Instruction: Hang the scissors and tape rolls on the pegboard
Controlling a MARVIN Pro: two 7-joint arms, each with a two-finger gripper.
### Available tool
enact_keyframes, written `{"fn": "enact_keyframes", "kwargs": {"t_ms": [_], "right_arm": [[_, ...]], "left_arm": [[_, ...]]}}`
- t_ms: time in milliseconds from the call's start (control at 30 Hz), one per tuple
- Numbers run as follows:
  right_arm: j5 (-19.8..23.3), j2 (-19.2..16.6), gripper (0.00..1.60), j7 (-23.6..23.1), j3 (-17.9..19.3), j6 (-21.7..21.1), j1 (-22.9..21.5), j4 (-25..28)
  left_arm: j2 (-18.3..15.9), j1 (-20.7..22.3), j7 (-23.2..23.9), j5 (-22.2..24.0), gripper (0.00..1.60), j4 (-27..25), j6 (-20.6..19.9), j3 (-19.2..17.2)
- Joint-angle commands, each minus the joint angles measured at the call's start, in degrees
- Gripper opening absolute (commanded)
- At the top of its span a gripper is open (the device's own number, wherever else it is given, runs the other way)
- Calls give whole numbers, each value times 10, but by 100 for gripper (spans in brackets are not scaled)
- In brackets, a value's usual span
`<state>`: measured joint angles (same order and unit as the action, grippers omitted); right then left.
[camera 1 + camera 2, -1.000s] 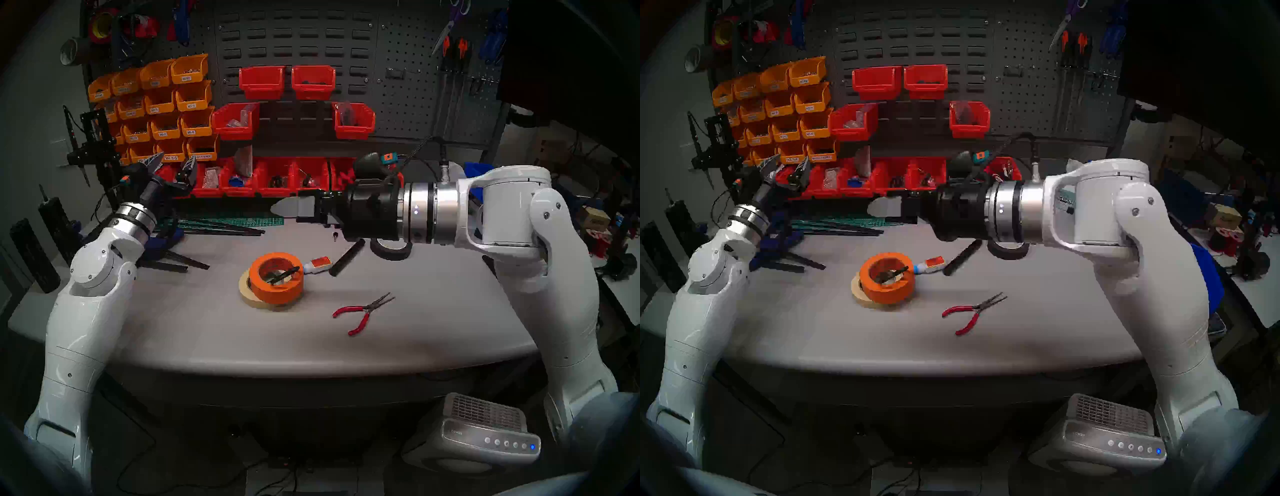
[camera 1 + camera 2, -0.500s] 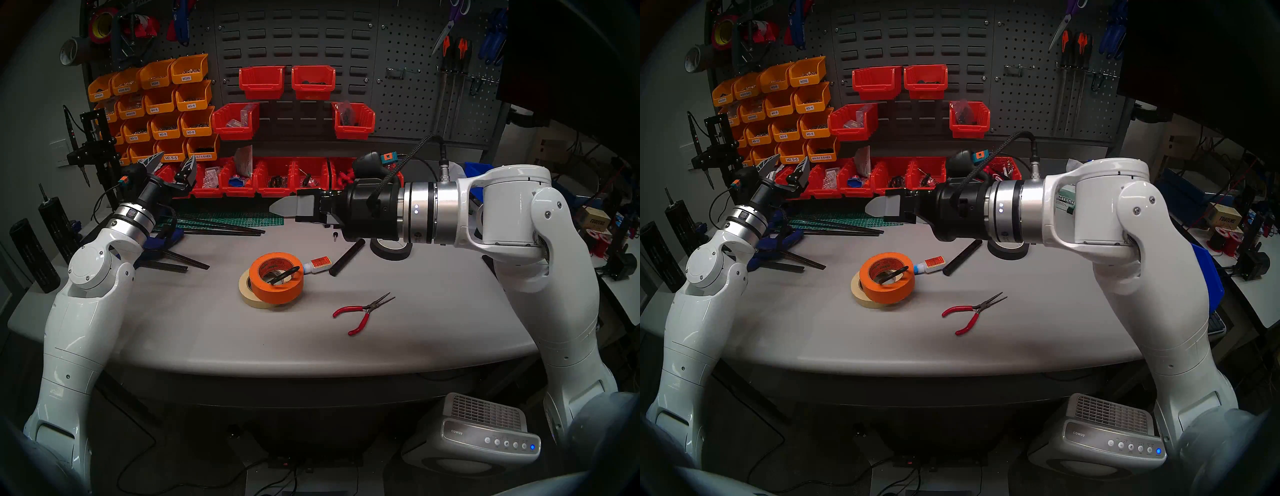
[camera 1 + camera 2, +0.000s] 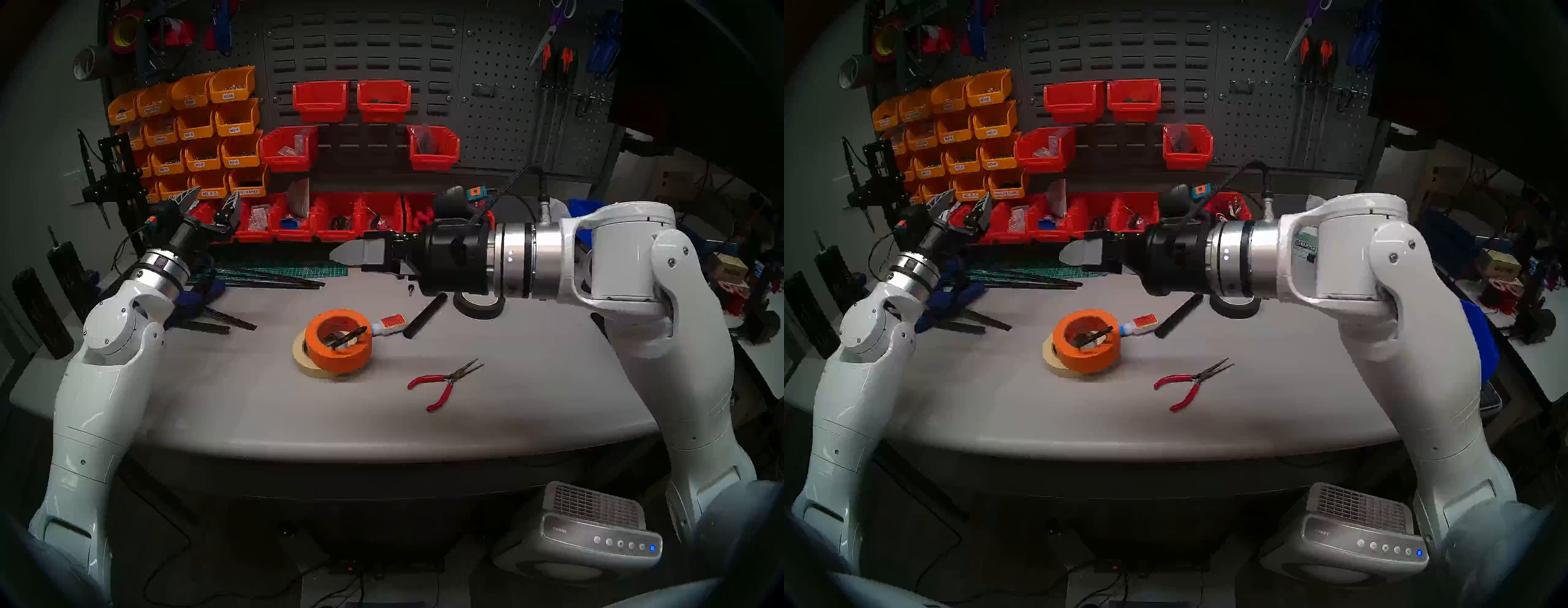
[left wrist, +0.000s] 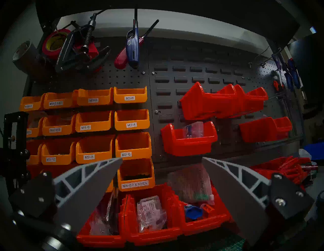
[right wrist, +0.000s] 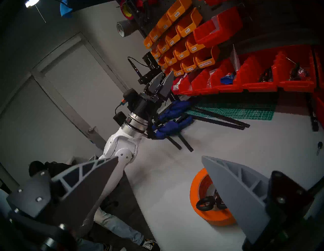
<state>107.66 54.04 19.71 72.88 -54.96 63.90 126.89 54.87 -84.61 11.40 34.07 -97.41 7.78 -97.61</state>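
Observation:
The orange tape roll (image 3: 322, 354) lies flat at mid-table, stacked askew on the cream tape roll (image 3: 300, 358). The small black-handled scissors (image 3: 345, 336) rest inside the orange roll's core; their loops (image 5: 205, 205) show in the right wrist view. The pegboard (image 3: 500, 123) stands at the back right with tools on its hooks. My right gripper (image 3: 345, 253) hovers level above the table behind the rolls, pointing left, open and empty (image 5: 159, 156). My left gripper (image 3: 211, 201) is raised at the far left before the bins, open and empty (image 4: 162, 158).
Red-handled pliers (image 3: 445, 384), a glue bottle (image 3: 388, 325), a black rod (image 3: 424, 316) and a black tape roll (image 3: 479, 305) lie near the rolls. Blue clamps (image 3: 199, 293) and a green mat (image 3: 288, 268) sit at the back left. Orange bins (image 3: 199, 131) and red bins (image 3: 339, 216) line the wall.

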Motion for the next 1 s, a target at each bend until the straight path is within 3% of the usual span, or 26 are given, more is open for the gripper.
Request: {"fn": "enact_keyframes", "kwargs": {"t_ms": [0, 233, 300, 333, 367, 400, 567, 600, 700, 733, 967], "right_arm": [[-1, 2, 160, -1, 9, 2, -13, 8], [0, 2, 160, -1, 9, 2, -13, 8], [0, 2, 160, -1, 9, 2, -13, 8], [0, 2, 160, -1, 9, 2, -13, 8], [0, 2, 160, -1, 9, 2, -13, 8], [0, 2, 160, -1, 9, 2, -13, 8], [0, 2, 160, -1, 9, 2, -12, 8], [0, 2, 160, -1, 9, 2, -12, 8], [1, 2, 160, 0, 9, 2, -12, 8], [1, 2, 160, 0, 9, 2, -12, 8], [2, 2, 160, 0, 8, 2, -11, 7]], "left_arm": [[-4, 15, -2, 0, 160, -15, 10, -11], [-12, 8, 4, 4, 160, -20, 3, -14], [-24, -17, 30, 11, 115, -25, 15, -25], [-24, -17, 30, 11, 115, -25, 15, -25], [-26, -44, 44, 7, 150, -27, 47, -38], [-31, -60, 60, 11, 160, -29, 51, -48], [-19, -100, 87, 13, 160, -29, 73, -86], [-11, -94, 101, 7, 160, -19, 74, -92], [-10, -135, 125, 16, 160, -34, 87, -125], [-1, -129, 140, 15, 160, -27, 83, -134], [8, -196, 218, 43, 160, -60, 88, -202]]}}
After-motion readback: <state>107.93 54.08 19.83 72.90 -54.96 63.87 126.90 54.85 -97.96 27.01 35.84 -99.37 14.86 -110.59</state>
